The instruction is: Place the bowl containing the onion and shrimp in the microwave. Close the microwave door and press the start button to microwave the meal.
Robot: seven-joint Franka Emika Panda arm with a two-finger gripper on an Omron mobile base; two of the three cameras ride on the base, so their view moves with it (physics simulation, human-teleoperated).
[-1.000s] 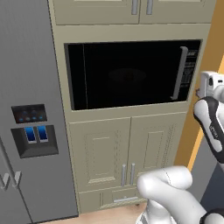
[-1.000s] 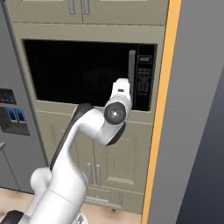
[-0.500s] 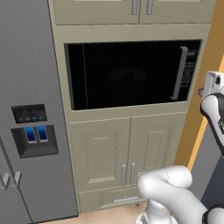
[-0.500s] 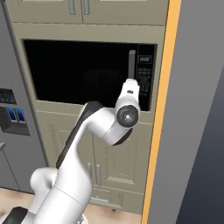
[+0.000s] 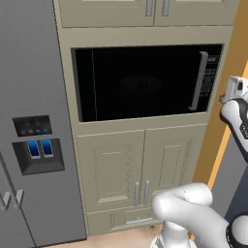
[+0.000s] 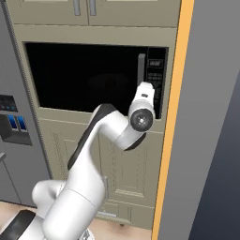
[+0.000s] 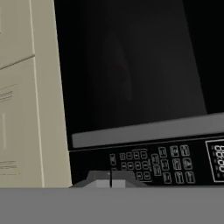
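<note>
Microwave (image 5: 145, 82) sits built into the beige cabinetry at chest height, a wide black box with cabinet doors (image 5: 140, 167) below it and more cupboards above. Its microwave door (image 5: 135, 80) is shut flat against the front, glossy and dark, with the long grey bar handle (image 5: 199, 81) standing upright near its right edge. Right of that handle runs the narrow keypad strip (image 5: 210, 77), which in the right base view shows a small pale display at the top (image 6: 155, 63).

To the left of the cabinetry stands the tall grey fridge (image 5: 29, 121), with its dispenser panel and two blue paddles (image 5: 38, 147) set into the door. An orange vertical edge (image 6: 171, 117) borders the cabinetry on the right, with a grey wall beyond it.

White arm (image 6: 93, 159) rises from the base and bends up toward the keypad side of the oven. The wrist sits just in front of the lower part of the keypad strip in the right base view. In the hand view the pincer (image 7: 111, 178) shows its two light grey tips pressed together with no gap between them, holding nothing. The tips sit in front of the lower rows of small buttons (image 7: 151, 164), still a clear gap away from the panel, not touching it. The grey handle (image 7: 148, 131) crosses that view as a pale band above the buttons.

Through the dark glass nothing inside can be made out clearly.
</note>
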